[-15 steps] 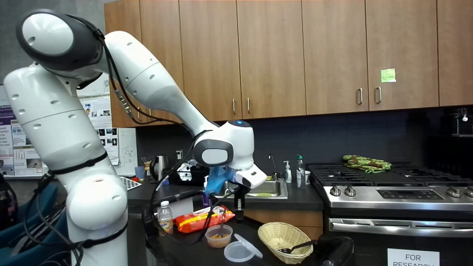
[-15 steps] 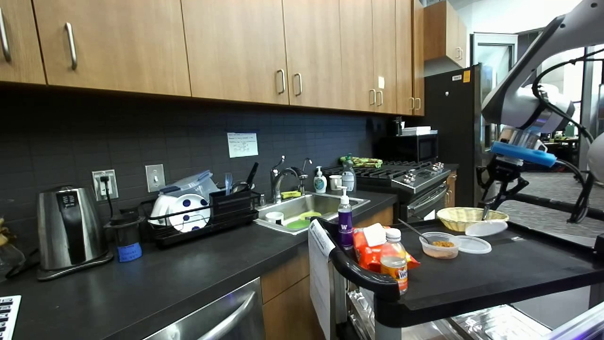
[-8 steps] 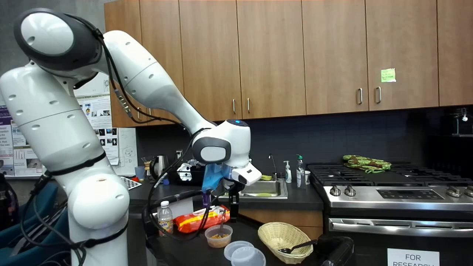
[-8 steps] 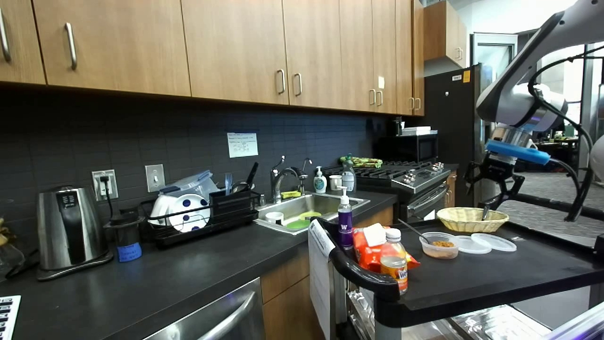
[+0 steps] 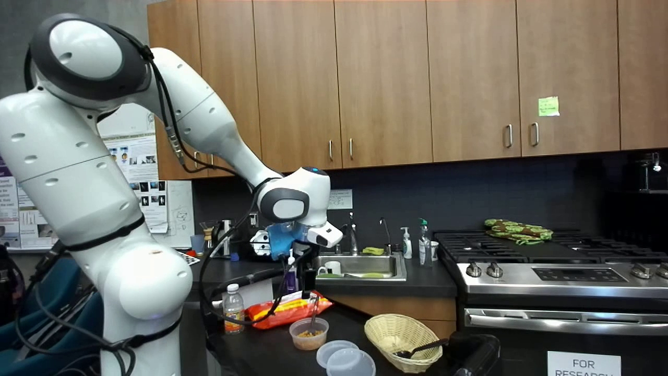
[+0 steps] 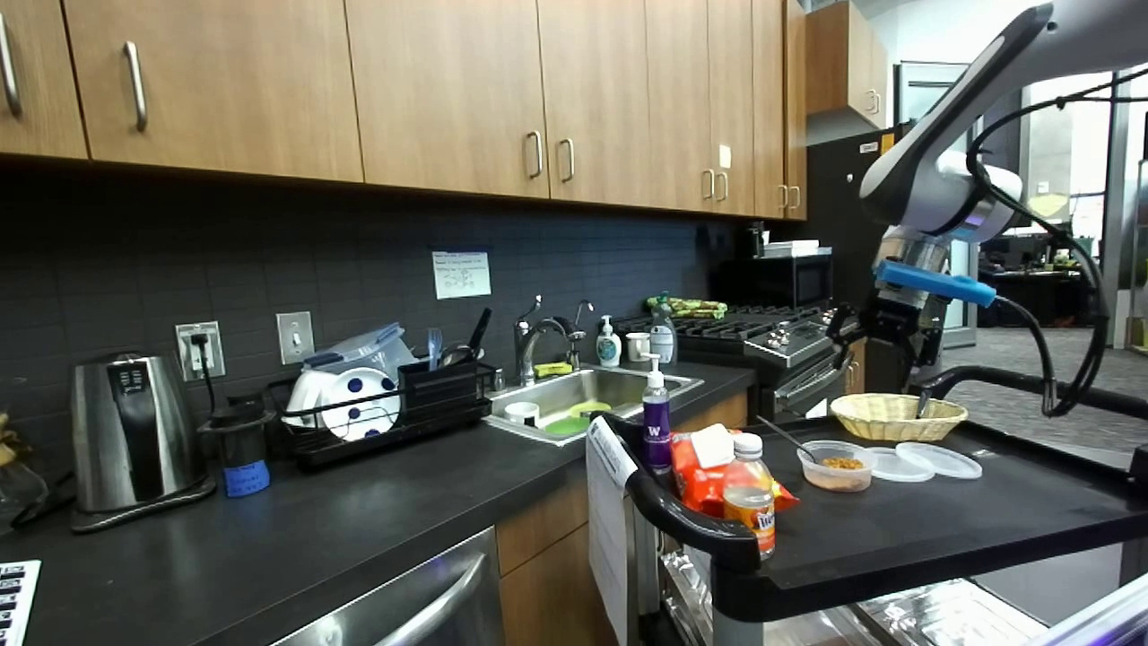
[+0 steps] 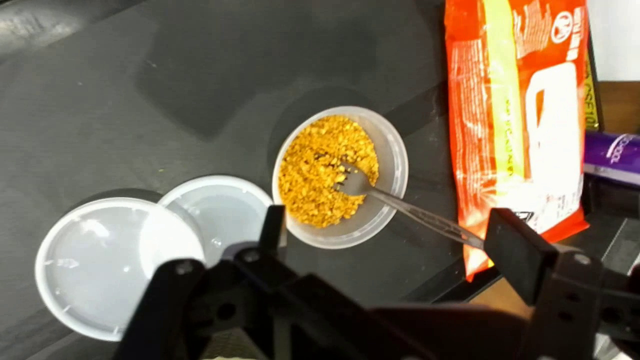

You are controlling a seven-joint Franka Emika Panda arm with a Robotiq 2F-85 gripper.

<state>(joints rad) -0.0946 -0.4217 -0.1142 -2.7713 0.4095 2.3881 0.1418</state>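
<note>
While your end effector (image 7: 390, 227) hangs wide open, empty, you're apparently positioning it; next likely calls for centring on the fork (image 7: 425, 218) (leaning in its tub (image 7: 391, 155)).

Cart (image 6: 951, 520) has 2 lids (image 7: 97, 265), 1 tub (image 7: 390, 150), 1 fork (image 7: 425, 216), 1 spoon (image 5: 427, 346), 1 bskt (image 6: 883, 422) & 1 red pkg (image 7: 510, 135).

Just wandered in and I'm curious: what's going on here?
A robot arm has its tool open above a cart, holding nothing. On the cart, a tub of crumbs stands uncovered with a fork in it. Two lids overlap beside it; a packet and a basket with a spoon are nearby.
</note>
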